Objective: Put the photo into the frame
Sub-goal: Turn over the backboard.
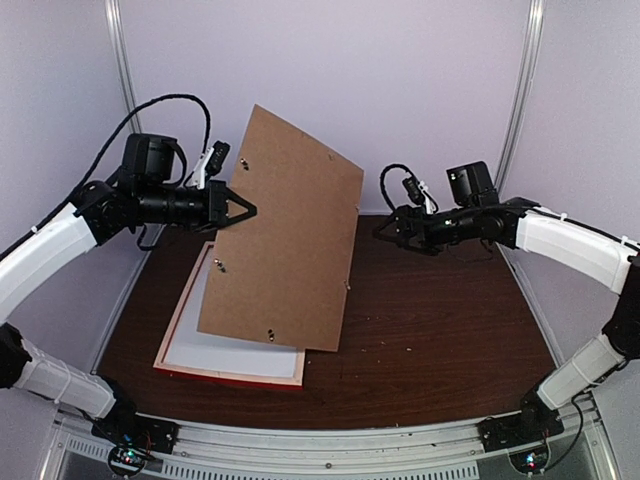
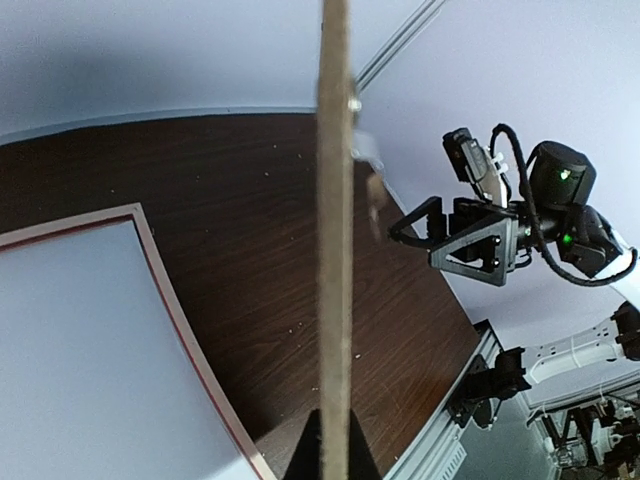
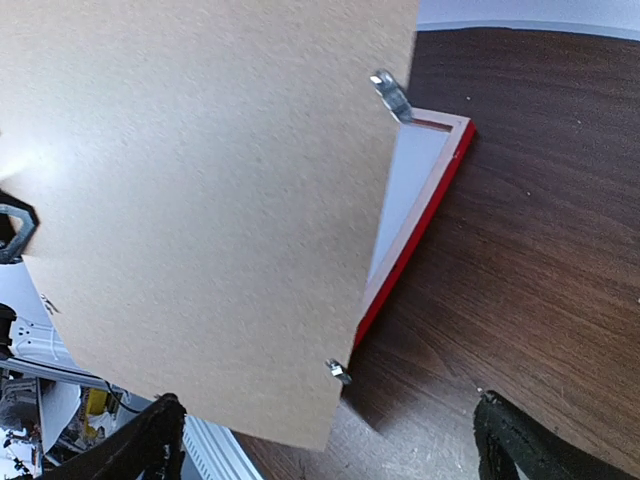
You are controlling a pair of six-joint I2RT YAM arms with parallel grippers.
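So this one's early to mid-way, I'd say. The frame (image 1: 230, 374) is lying flat on the table (image 1: 440, 330) at roughly 8 o'clock in the overhead view. Its pale wood back faces up and the red shows along the outer edge, so it's face-down and ready to be loaded. The brown backing board (image 1: 285, 230) is off it: the left gripper (image 1: 238, 208) is clamped on the board's 9 o'clock edge and holds it tilted up steeply over the frame. The wrist view shows the board edge-on, running straight up from between the fingers. Its lower edge hangs over the frame's opening, and I can't tell if it touches. The little metal clips (image 3: 392, 95) on the board are loose, not hooked into anything. The right gripper (image 1: 392, 230) hovers at about 2 o'clock, just beside the board's 3 o'clock edge. It's carrying nothing and its fingers are spread wide. Now the catch: I can't see the photo anywhere, no blue sky or rocks in any view. There's a white sheet (image 1: 240, 355) sitting inside the frame, but I can't tell whether that's a mat, the glass or a print lying face-down. Going by that, opening the frame is done. What's left is getting the photo in (if it isn't already), then laying the board back down and closing the clips. Most of the real work looks to be ahead.
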